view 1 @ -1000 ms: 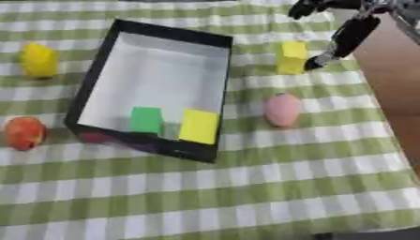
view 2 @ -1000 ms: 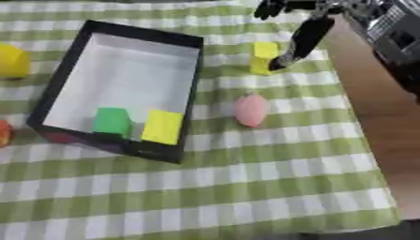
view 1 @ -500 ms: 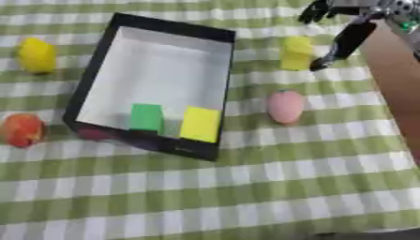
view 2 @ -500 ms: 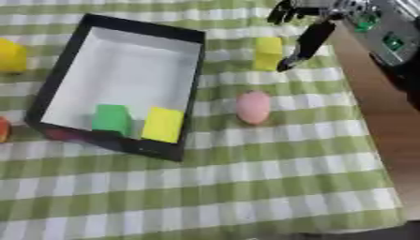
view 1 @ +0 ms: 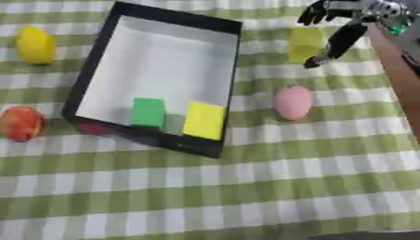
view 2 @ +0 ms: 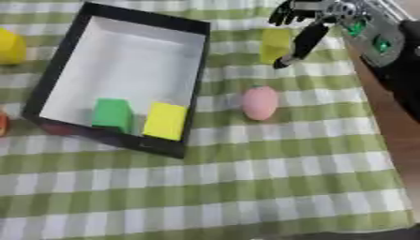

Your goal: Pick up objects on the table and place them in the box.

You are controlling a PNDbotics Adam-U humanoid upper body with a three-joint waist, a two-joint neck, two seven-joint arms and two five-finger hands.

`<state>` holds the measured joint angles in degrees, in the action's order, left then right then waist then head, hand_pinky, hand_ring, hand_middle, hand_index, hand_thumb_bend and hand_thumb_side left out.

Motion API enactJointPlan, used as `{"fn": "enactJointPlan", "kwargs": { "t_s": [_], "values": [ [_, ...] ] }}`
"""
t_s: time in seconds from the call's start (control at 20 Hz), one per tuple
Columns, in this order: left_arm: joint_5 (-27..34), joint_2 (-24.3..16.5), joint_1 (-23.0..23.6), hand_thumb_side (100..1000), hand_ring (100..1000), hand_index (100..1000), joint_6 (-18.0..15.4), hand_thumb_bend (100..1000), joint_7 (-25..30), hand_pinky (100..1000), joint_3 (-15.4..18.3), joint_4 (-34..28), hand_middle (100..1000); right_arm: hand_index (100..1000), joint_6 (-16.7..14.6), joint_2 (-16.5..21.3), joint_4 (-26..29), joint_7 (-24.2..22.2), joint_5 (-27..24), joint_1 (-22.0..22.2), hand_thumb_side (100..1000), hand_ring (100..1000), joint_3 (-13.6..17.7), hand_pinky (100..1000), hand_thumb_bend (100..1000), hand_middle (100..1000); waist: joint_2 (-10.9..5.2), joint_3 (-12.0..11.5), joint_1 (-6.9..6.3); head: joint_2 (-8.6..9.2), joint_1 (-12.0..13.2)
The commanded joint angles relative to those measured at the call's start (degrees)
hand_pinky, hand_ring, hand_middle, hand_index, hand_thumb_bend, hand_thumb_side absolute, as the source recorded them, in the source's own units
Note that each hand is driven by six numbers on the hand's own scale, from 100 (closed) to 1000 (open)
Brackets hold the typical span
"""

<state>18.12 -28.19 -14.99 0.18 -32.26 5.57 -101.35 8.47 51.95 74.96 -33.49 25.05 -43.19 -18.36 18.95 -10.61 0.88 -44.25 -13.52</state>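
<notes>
Right hand [view 2: 305,23] at one o'clock, fingers spread wide around the yellow block [view 2: 275,44], seemingly not yet gripping; box [view 1: 220,89] at ten o'clock.

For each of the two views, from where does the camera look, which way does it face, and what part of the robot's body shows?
Left eye view: sits in the head, looks down at the table; the right hand shows at the upper right by the yellow block.
Right eye view: same head, slightly to the right; more of the right forearm shows.
Both share the box, the pink object and the right hand.
</notes>
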Motion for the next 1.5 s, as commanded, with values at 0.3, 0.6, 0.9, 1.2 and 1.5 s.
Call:
{"fn": "enactJointPlan", "kwargs": {
  "t_s": [0.3,0.6,0.9,1.2,1.5],
  "values": [
    [0.01,-0.87,-0.49,657,736,890,0.07,811,-0.1,765,0.36,-0.85,737,743,1.57,0.33,-1.81,2.01,1.21,-1.66,120,797,0.86,867,520,611,-0.09,-0.22,-0.55,0.13,-0.33],
    [-0.03,-0.83,-0.5,656,736,884,0.03,813,-0.16,765,0.34,-0.83,735,526,3.19,0.03,-1.21,4.46,0.78,-2.18,100,675,0.77,821,341,411,-0.62,-0.05,-0.38,0.13,-0.4],
    [-0.14,-0.99,-0.39,654,736,883,-0.01,813,-0.22,766,0.35,-0.86,734,475,4.78,0.3,1.95,6.03,-1.6,-2.45,100,644,1.3,809,319,353,-1.39,0.39,-0.3,0.13,-0.42],
    [-0.37,-1.4,0.08,654,735,882,-0.04,815,-0.45,766,0.56,-0.85,734,474,7.15,2.99,14.32,4.83,-5.89,-2.89,100,636,3.49,805,331,350,-2.27,1.15,-0.17,0.13,-0.25],
    [-0.57,-1.93,0.29,653,736,882,0.05,816,-0.43,766,0.47,-0.79,735,488,10.17,4.51,31.71,2.79,-9.58,-6.36,100,628,2.95,799,342,358,-3.14,1.9,0.03,0.13,-0.49]
  ]
}}
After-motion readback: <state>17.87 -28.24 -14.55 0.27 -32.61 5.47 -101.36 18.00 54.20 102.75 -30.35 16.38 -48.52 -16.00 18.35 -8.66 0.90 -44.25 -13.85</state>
